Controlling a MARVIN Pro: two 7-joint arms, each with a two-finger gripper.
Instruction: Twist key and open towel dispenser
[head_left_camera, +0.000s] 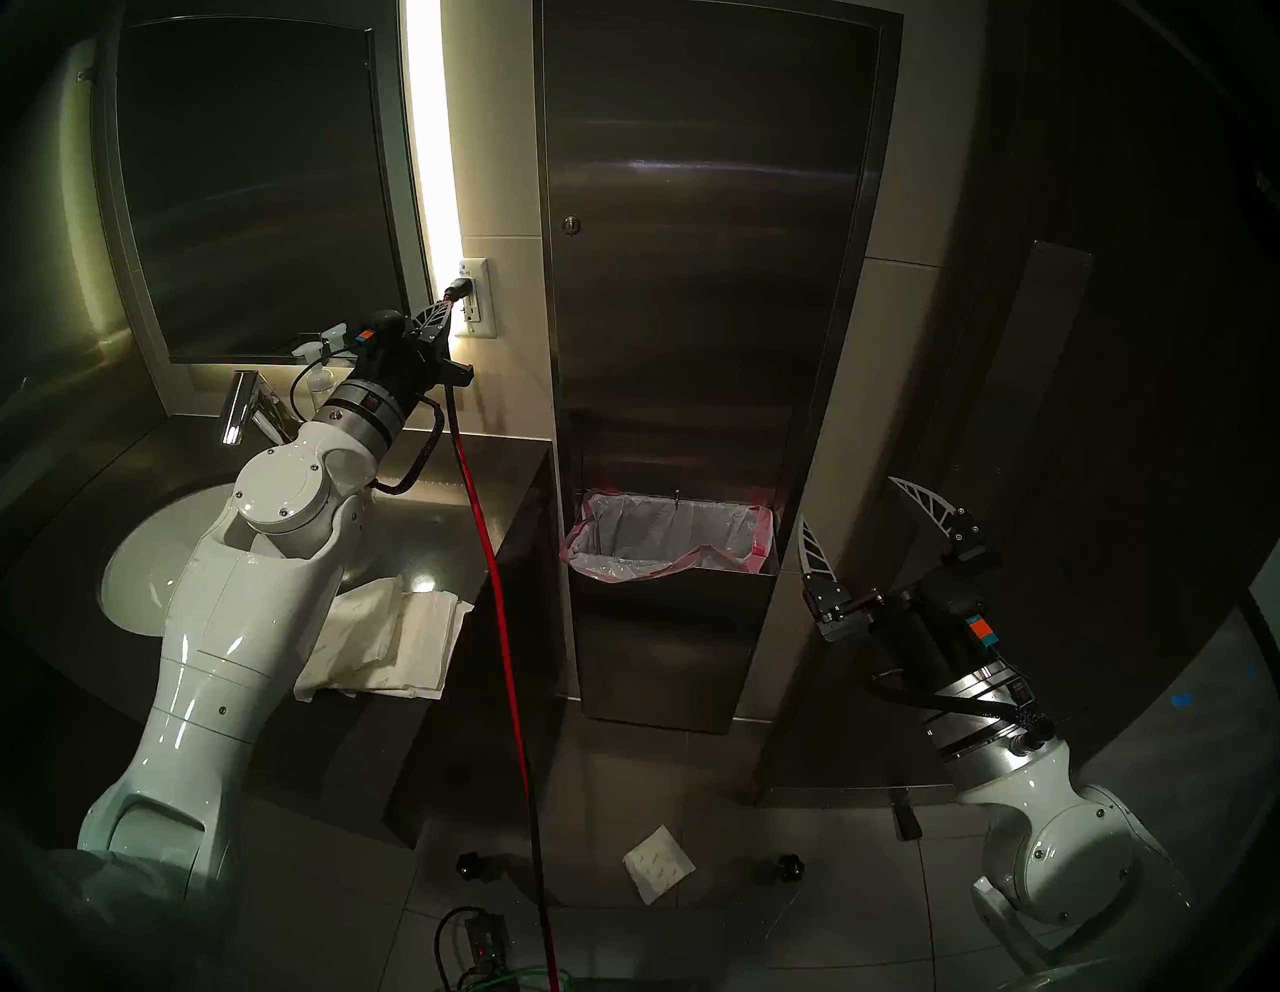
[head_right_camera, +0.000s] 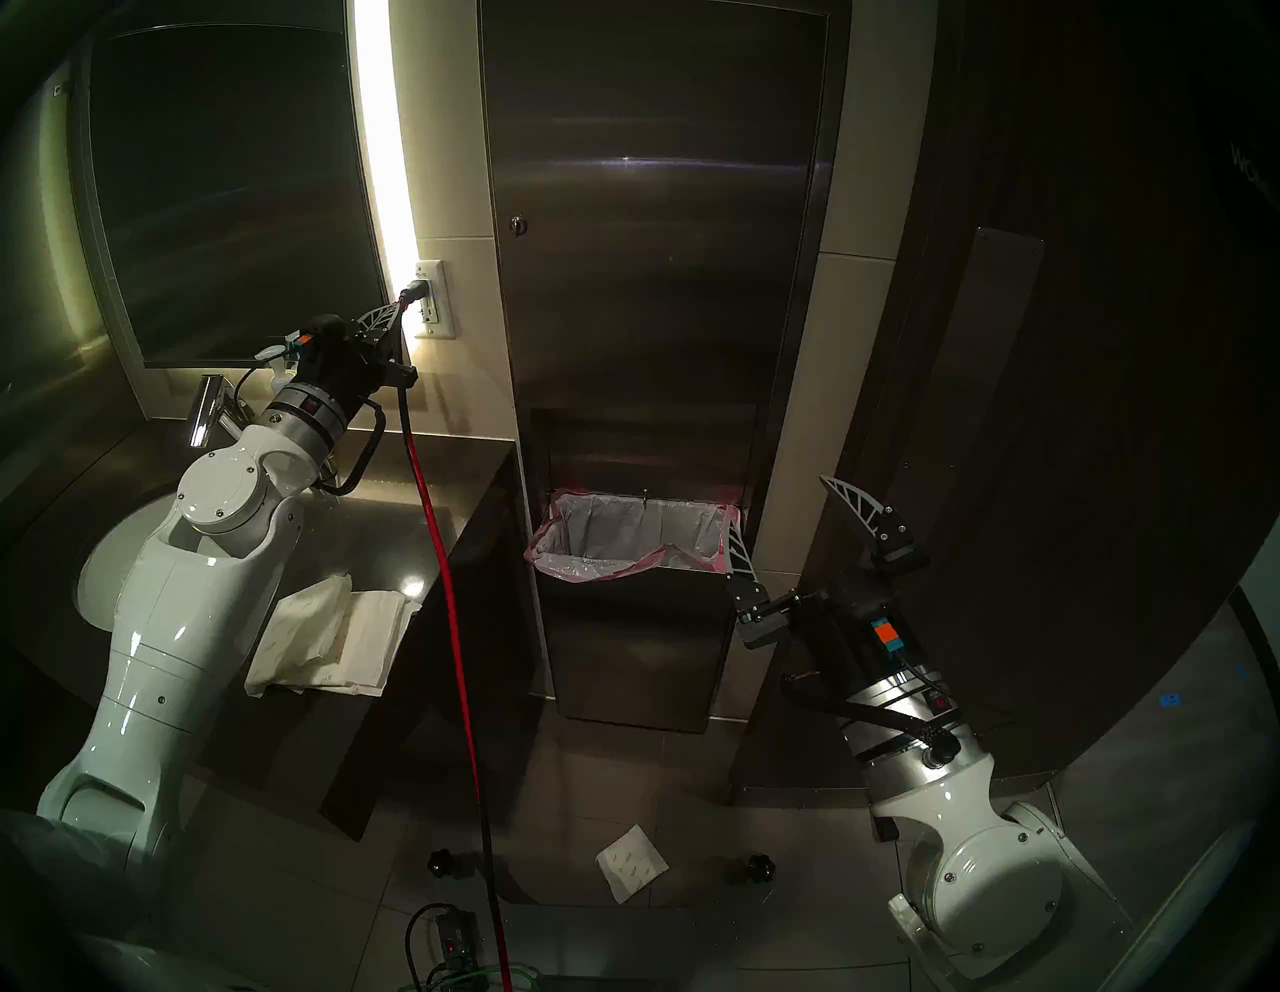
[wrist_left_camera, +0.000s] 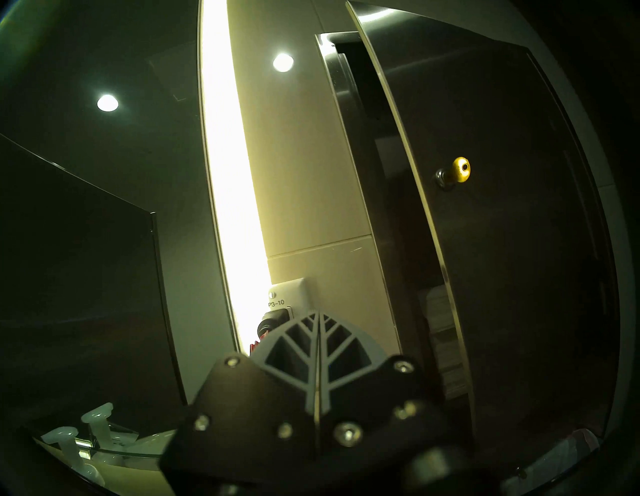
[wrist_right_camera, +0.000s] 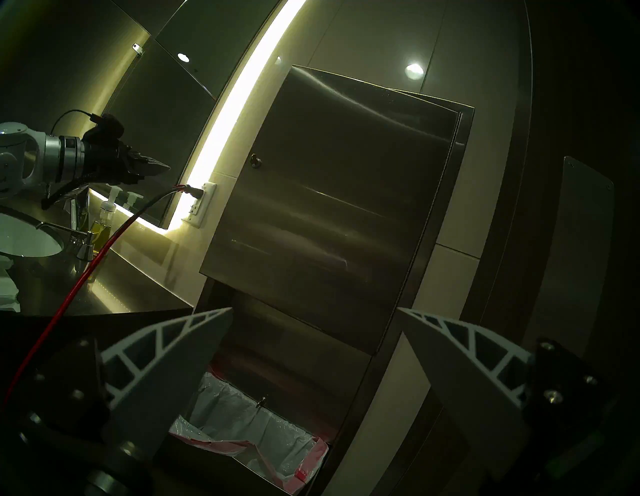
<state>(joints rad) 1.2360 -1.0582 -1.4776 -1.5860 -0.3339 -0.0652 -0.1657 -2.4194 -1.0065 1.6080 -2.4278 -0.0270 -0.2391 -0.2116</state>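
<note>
The towel dispenser (head_left_camera: 713, 228) stands tall and narrow on the wall ahead of me, brushed steel, its long door panel swung a little off the frame along the edge nearest the light strip (head_left_camera: 433, 138) — my left wrist camera looks into a dark gap there. Below the door hangs the waste bin (head_left_camera: 675, 623) with its pink-edged liner. To the left are the dark mirror (head_left_camera: 256, 180), the counter (head_left_camera: 429, 526) with its white basin, and a stack of folded paper towels (head_left_camera: 388, 637) at the counter's near edge. A red cable (head_left_camera: 499, 623) runs up from the floor to the wall outlet (head_left_camera: 476, 298).

My left gripper (head_left_camera: 447, 305) is up beside that outlet, left of the dispenser and apart from it; its two ribbed fingers (wrist_left_camera: 294, 350) are pressed flat together with nothing between them. My right gripper (head_left_camera: 862, 516) hangs low beside the bin with its fingers spread wide and empty.

The key (wrist_left_camera: 460, 169), brass-coloured with a hole in its rounded bow, sits in the small round lock (head_left_camera: 571, 224) near the door's left edge, about halfway up — neither gripper touches it. One loose paper towel (head_left_camera: 658, 862) lies on the floor tiles.
</note>
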